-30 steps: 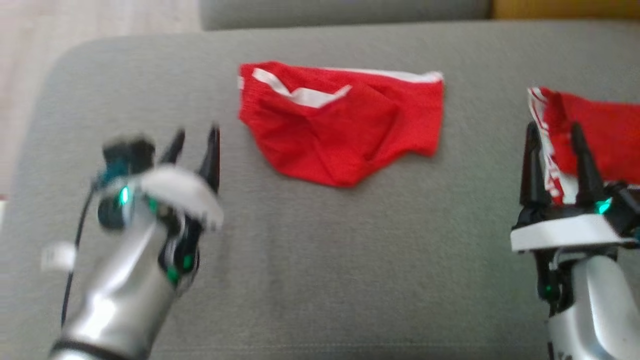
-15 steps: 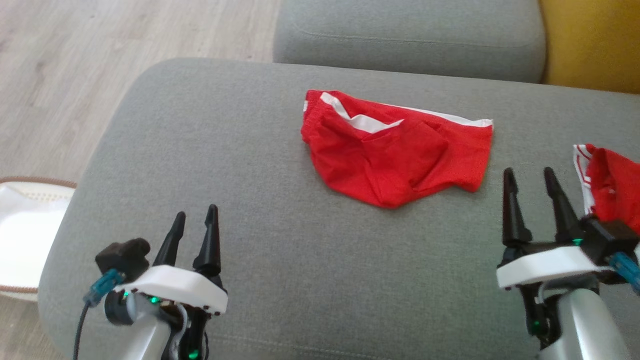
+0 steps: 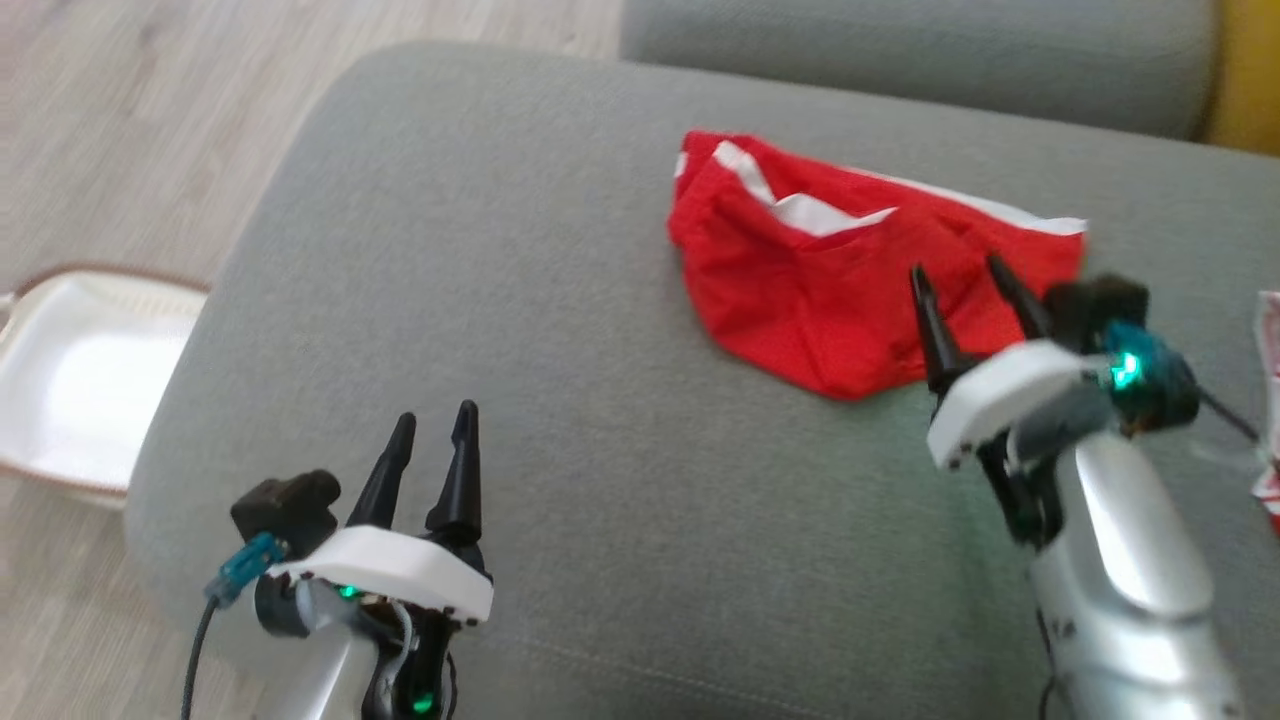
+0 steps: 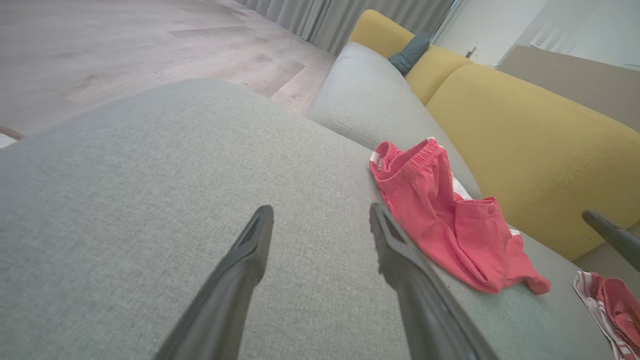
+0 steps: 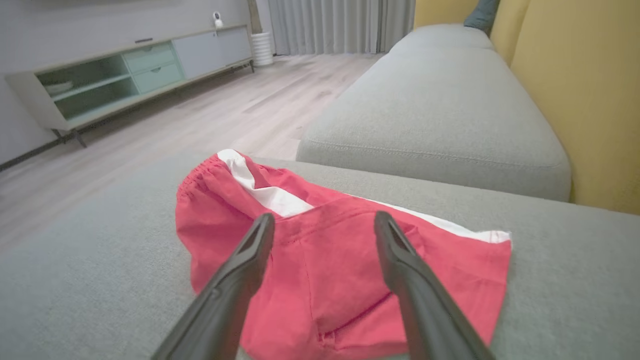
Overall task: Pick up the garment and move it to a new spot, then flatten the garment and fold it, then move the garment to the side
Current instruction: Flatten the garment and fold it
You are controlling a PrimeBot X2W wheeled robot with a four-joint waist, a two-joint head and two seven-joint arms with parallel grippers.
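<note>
The garment (image 3: 800, 290) is a pair of red shorts with white trim, lying crumpled on the grey sofa cushion (image 3: 560, 300). My right gripper (image 3: 955, 267) is open, its fingers pointing over the garment's near right part with nothing gripped. The right wrist view has the garment (image 5: 325, 280) just past the spread gripper (image 5: 324, 216). Low at the near left, my left gripper (image 3: 435, 415) stands open above bare cushion, well away from the garment. In the left wrist view the garment (image 4: 440, 215) lies to the right of that gripper (image 4: 321, 210).
A second red and white cloth (image 4: 610, 305) lies at the cushion's right end (image 3: 1268, 400). A white basket (image 3: 80, 370) stands on the wooden floor to the left. Another grey cushion (image 3: 900, 50) and the yellow sofa back (image 4: 525, 130) lie beyond.
The head camera has swung, shifting the whole picture. My right gripper has come in leftward from beside the second cloth to over the garment's near right part. Both grippers stay open.
</note>
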